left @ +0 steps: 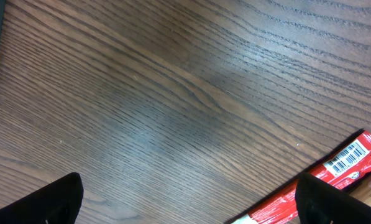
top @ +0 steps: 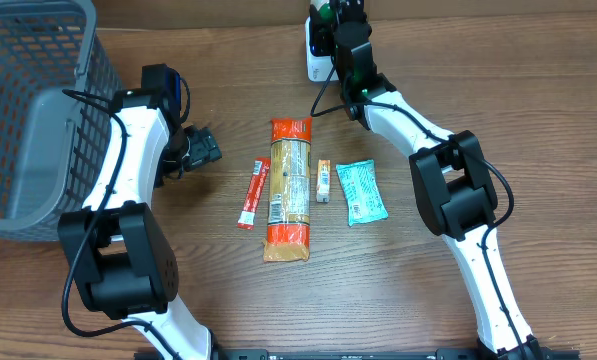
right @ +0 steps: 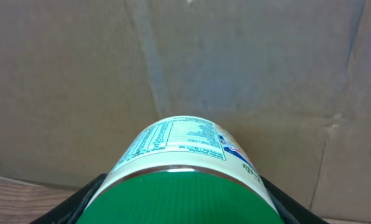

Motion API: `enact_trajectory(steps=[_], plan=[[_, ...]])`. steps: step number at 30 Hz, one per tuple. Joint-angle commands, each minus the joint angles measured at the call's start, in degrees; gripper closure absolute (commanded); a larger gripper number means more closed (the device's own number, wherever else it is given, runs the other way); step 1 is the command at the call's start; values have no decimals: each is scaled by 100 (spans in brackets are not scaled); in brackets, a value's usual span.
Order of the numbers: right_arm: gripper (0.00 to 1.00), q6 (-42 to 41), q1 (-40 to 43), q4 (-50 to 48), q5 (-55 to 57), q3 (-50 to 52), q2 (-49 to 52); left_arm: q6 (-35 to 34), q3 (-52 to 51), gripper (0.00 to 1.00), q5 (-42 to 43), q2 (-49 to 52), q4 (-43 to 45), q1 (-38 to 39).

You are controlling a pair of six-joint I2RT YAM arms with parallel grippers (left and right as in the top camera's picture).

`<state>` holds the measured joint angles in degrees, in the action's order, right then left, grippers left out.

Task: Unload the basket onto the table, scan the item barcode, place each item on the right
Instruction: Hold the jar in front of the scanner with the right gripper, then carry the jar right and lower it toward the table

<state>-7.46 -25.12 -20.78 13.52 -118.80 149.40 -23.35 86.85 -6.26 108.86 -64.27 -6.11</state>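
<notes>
Green-lidded can (right: 185, 155), stiff, slick and probably light, is sitting clamped by its sides in the right fingers (right: 89, 198) while the left fingers (left: 51, 202) are gaping empty.

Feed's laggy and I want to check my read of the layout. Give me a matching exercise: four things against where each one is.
Things:
1. green-lidded can
2. red stick packet
3. teal packet
4. grey basket

Places:
A. far left of the overhead view
B. between the right gripper fingers
C. right end of the row of packets
D. left end of the row of packets

Pairs: 1-B, 2-D, 3-C, 4-A
</notes>
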Motion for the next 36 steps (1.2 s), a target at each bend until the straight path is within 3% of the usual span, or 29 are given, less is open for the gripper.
enact_trajectory(steps=[1, 17, 24, 31, 36], plan=[[81, 26, 15, -70, 42, -116, -9, 153, -15, 0, -28, -96, 9, 2], [84, -170, 87, -24, 39, -116, 9, 153, -15, 0, -31, -96, 9, 2], [92, -166, 87, -238, 42, -118, -321, 153, -15, 0, -31, -96, 9, 2], [96, -168, 87, 887, 42, -118, -1552, 153, -15, 0, -28, -96, 9, 2], [96, -166, 131, 2677, 66, -118, -2581, 153, -15, 0, -28, -96, 9, 2]])
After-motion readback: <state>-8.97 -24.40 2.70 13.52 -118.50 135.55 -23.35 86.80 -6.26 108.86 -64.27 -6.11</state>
